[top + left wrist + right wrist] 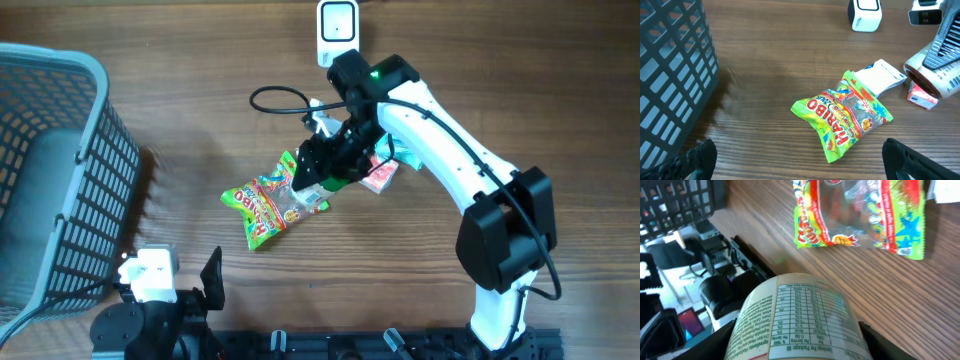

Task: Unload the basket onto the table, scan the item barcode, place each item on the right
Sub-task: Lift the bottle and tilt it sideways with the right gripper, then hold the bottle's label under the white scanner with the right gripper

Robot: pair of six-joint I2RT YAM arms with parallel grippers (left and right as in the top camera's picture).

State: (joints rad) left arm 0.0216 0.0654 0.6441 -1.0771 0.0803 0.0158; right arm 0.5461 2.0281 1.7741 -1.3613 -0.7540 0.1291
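Note:
My right gripper is shut on a round container with a white label and green nutrition print, held on its side above the table. From the left wrist view, the container shows a barcode on its label at the far right. The white scanner stands at the table's far edge, behind the right arm, and appears again in the left wrist view. My left gripper is open and empty, low near the front edge, well short of the candy bag.
A green Haribo candy bag lies just left of the held container. A white packet and a red box lie by it. A grey mesh basket fills the left side. A black cable loops near the scanner.

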